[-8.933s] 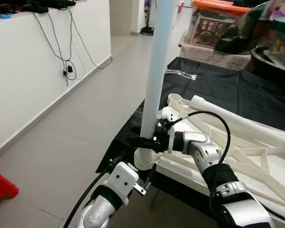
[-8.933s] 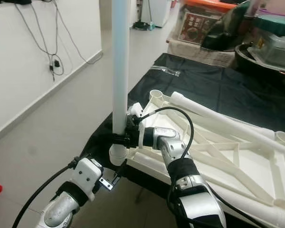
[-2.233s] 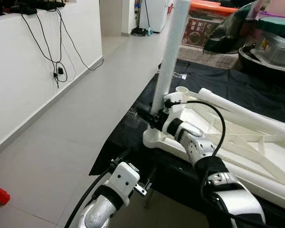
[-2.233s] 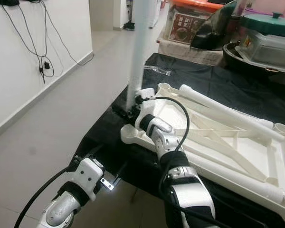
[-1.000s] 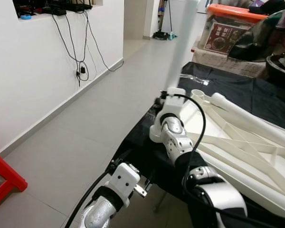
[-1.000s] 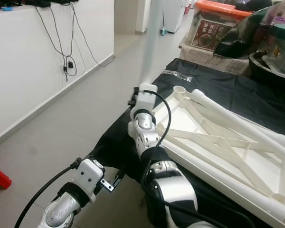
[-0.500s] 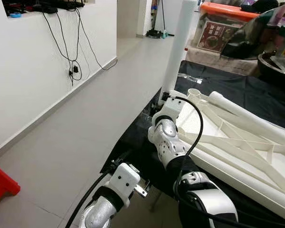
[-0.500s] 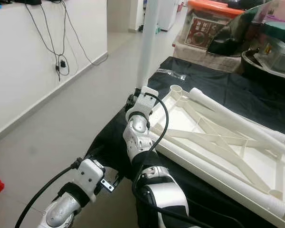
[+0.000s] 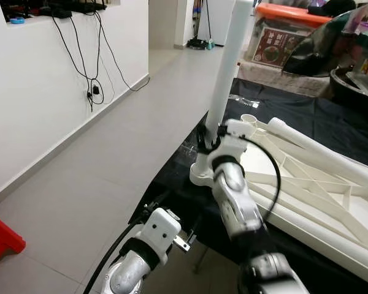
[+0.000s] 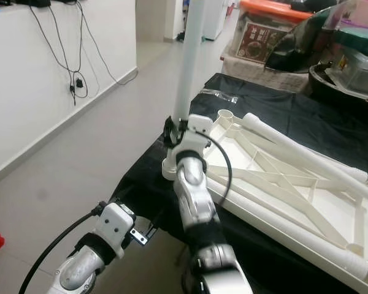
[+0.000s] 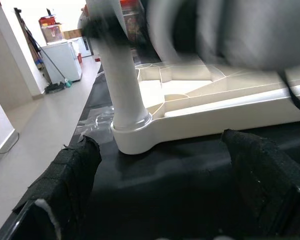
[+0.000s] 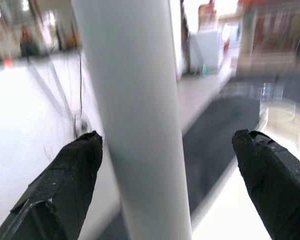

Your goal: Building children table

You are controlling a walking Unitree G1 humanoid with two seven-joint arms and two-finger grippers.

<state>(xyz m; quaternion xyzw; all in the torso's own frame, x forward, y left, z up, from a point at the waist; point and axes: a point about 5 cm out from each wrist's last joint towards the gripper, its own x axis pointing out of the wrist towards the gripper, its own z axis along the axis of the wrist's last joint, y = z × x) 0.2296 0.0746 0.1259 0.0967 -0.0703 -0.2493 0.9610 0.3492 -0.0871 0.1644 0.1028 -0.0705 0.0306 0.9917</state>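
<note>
My right gripper (image 12: 165, 175) spread around upright white table leg (image 9: 228, 67) in tabletop (image 9: 306, 184) corner socket; left gripper (image 11: 160, 200) spread, idle

The right gripper (image 12: 170, 150) was raised forward with fingers spread wide. The left gripper (image 11: 165, 175) hung low, its fingers also apart.

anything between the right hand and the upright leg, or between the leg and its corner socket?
Nothing visible. The right hand has its fingers spread either side of the white leg, with no object between. The leg's foot already sits in the corner socket of the upside-down tabletop. The left hand hangs low, off the black cloth.
</note>
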